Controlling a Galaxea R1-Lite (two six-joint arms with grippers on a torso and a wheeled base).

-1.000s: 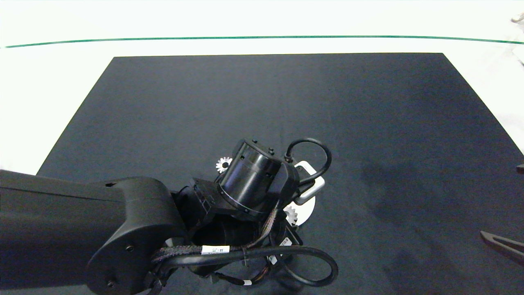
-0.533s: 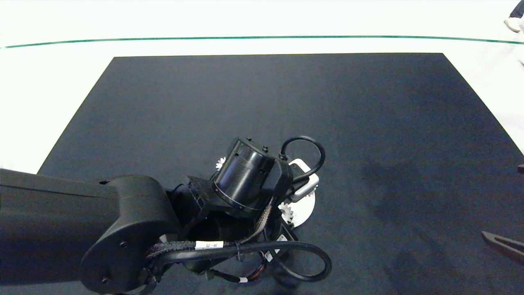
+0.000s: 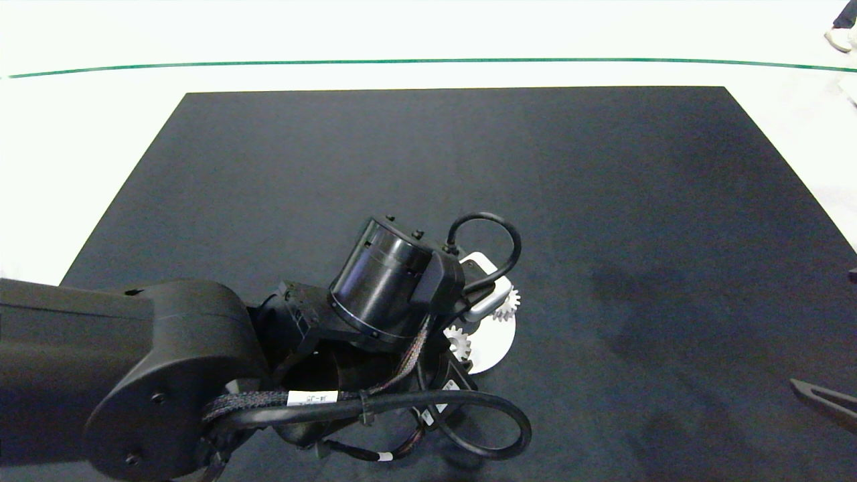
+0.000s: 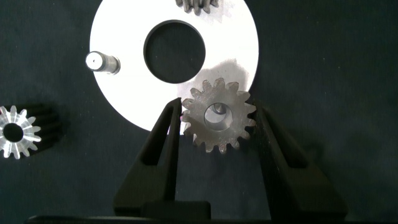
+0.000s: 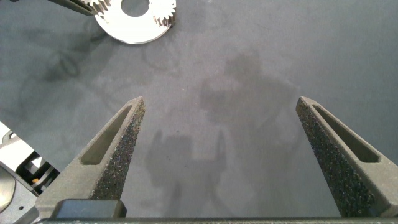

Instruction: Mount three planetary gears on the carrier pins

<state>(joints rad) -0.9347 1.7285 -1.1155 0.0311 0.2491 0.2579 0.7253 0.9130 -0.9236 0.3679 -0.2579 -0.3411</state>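
Note:
The white carrier disc (image 4: 124,93) lies on the black mat, partly under my left wrist in the head view (image 3: 495,341). One planetary gear (image 4: 217,116) sits between the fingers of my left gripper (image 4: 217,107), which is shut on it. A carrier pin shows inside that gear's hole, at the disc's rim. A second gear (image 4: 198,5) (image 3: 505,304) stands on the disc's far side. One pin (image 4: 102,61) is bare. The third gear (image 4: 15,130) rests loose on the mat beside the disc. My right gripper (image 5: 227,149) is open over bare mat, far to the right.
The black mat (image 3: 602,201) covers most of the white table, with a green line (image 3: 428,61) beyond it. A person's shoe (image 3: 837,37) shows at the far right corner. The right gripper's fingertip (image 3: 823,402) enters at the right edge.
My left arm has shifted left. This uncovered the gear on the disc's far side and hid the loose gear on the mat from the head view. The right arm has not moved.

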